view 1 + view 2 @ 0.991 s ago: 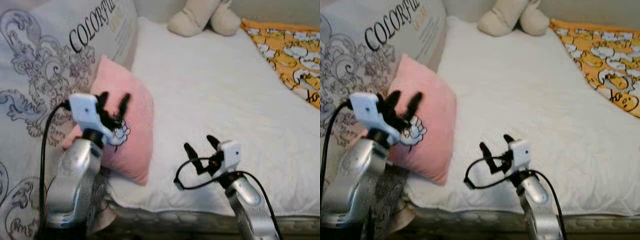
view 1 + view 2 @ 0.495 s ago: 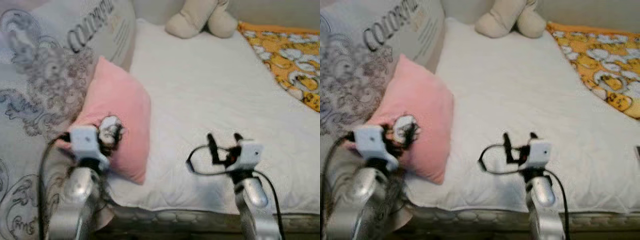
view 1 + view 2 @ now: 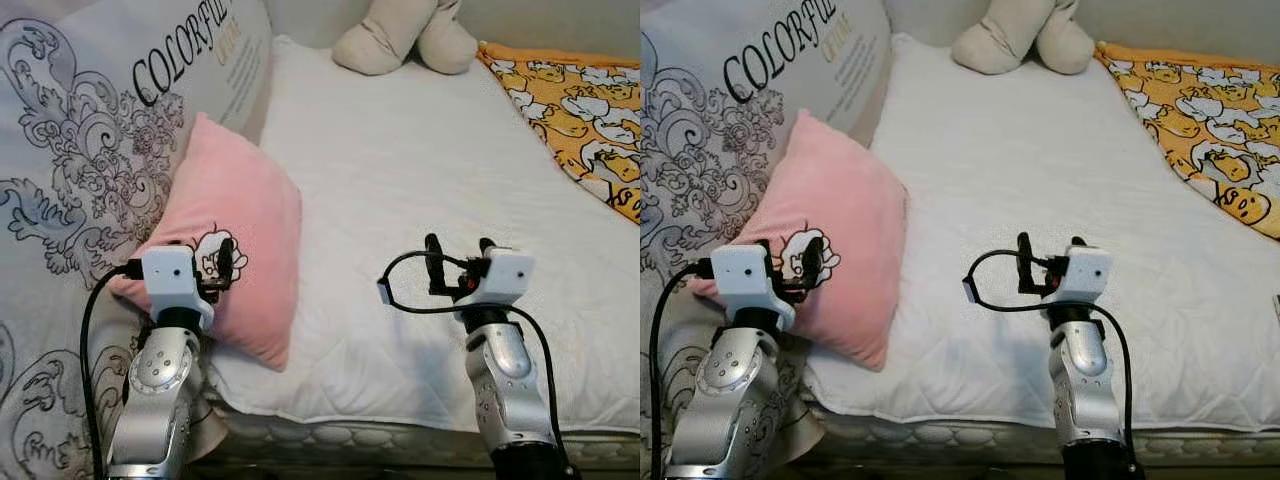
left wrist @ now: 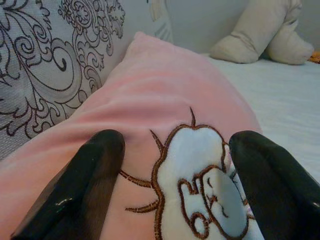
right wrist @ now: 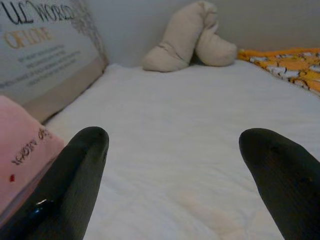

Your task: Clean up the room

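A pink pillow (image 3: pixel 240 220) with a cartoon patch leans against a big grey patterned cushion (image 3: pixel 90 140) at the mattress's left edge. My left gripper (image 3: pixel 208 268) is open and pressed up to the pillow's lower front. In the left wrist view its fingertips (image 4: pixel 85 180) stand either side of the embroidered patch (image 4: pixel 200 185). My right gripper (image 3: pixel 460 255) hovers open over the white mattress (image 3: pixel 400 170), right of the pillow, with nothing between its fingers (image 5: pixel 75 170).
A beige plush toy (image 3: pixel 405 35) lies at the far end of the mattress. An orange duck-print blanket (image 3: pixel 580 110) covers the right side. The mattress's quilted front edge (image 3: pixel 340 435) runs just before my arms.
My left gripper has dropped from above the pillow down to its lower front by the patch. My right gripper has moved right and farther over the mattress.
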Available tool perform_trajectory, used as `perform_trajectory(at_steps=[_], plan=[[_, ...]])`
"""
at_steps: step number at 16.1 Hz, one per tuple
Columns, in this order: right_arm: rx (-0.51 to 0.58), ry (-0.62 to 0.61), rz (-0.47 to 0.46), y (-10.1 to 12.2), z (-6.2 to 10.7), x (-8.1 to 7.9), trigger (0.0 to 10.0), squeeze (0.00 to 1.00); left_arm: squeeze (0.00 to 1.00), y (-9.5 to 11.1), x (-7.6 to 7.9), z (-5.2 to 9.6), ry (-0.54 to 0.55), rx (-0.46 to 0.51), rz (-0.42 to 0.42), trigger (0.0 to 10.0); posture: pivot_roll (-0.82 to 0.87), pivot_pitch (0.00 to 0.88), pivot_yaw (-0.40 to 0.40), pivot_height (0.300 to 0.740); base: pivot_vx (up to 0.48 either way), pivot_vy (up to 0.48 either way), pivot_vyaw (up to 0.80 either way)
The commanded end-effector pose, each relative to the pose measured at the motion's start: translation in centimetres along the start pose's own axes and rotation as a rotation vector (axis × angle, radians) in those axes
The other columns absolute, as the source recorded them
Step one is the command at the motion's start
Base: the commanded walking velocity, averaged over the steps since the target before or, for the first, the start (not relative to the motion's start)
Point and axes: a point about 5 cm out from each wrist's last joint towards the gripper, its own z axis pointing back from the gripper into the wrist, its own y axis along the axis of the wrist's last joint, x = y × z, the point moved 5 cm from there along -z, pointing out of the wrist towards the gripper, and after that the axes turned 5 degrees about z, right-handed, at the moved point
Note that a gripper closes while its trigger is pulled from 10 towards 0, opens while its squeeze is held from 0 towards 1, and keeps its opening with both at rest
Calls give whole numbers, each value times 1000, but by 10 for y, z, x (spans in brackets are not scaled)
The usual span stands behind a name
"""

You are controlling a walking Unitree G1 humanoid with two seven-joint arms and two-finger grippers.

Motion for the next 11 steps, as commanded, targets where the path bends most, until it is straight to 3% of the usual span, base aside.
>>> perform_trajectory(at_steps=[1, 3, 11], plan=[[-25, 3, 9, -7, 1, 4, 10000, 0, 0, -4, 3, 1, -12, -8, 17, 10000, 3, 0, -18, 727, 0, 0, 0], [-43, 18, 10, -12, 2, 2, 10000, 0, 0, -5, 11, 3, -34, -13, 34, 10000, 3, 0, -20, 727, 0, -187, 0], [-73, 76, 30, -19, -1, -8, 10000, 0, 0, 2, 24, 5, -115, 10, 56, 10000, 14, 0, -20, 727, 0, -480, 0]])
